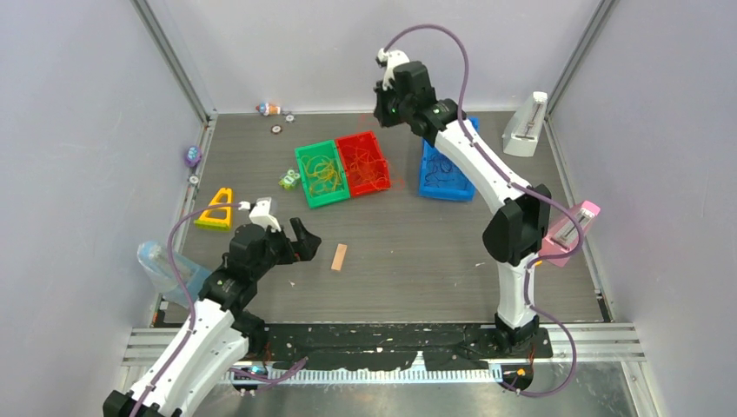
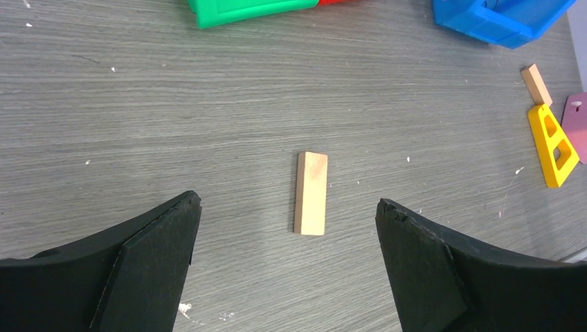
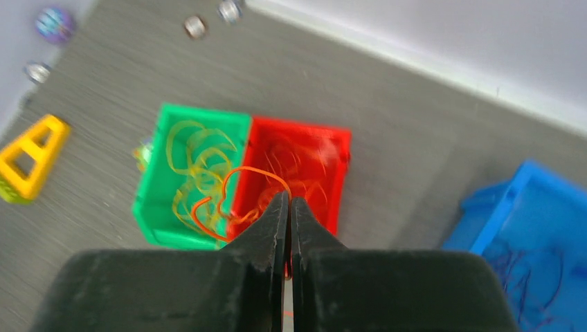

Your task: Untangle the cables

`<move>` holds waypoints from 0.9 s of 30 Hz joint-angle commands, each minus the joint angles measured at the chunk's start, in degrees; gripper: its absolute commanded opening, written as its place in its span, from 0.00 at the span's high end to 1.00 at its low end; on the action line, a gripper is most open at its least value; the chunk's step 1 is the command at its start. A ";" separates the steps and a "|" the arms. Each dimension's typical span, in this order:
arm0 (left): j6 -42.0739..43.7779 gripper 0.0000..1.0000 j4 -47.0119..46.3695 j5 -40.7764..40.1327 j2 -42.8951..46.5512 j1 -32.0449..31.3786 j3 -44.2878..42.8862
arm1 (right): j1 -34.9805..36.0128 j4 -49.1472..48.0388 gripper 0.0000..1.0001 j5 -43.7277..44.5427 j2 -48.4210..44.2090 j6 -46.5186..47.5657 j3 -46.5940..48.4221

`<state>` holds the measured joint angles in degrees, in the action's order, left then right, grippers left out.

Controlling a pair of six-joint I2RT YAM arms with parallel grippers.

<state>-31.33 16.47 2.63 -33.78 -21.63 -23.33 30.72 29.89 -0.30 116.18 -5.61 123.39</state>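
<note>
Pinching 1 orange cable (image 3: pixel 244 169) in the closed right gripper (image 3: pixel 289 204) above the red bin, risking slipping and retangling among other cables (image 3: pixel 194 149); left gripper (image 2: pixel 287 204) gaping wide, holding nothing.

blurred dark cables (image 3: pixel 531 277) in blue bin (image 3: pixel 484 207)

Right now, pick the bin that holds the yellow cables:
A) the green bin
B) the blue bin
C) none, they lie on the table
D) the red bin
A: the yellow cables lie coiled inside the green bin.
</note>
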 commanded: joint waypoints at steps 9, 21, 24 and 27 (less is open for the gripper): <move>0.43 0.02 -4.75 2.17 -5.01 -0.08 -3.02 | -1.32 -4.06 0.95 3.24 -0.50 -3.93 -15.59; 0.67 0.03 -1.82 0.38 -2.39 -0.08 -2.41 | 1.17 5.49 0.93 5.39 20.72 0.07 13.25; 0.79 0.02 -1.70 0.44 -2.65 -0.08 -2.79 | 1.26 7.15 0.45 5.73 20.86 -0.43 14.33; 0.82 0.02 -1.71 0.66 -2.99 -0.08 -2.99 | 1.24 5.19 0.25 5.79 15.94 0.16 8.62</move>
<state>-31.11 15.92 3.64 -36.69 -21.63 -24.03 31.68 34.96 4.34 138.17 -6.57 134.45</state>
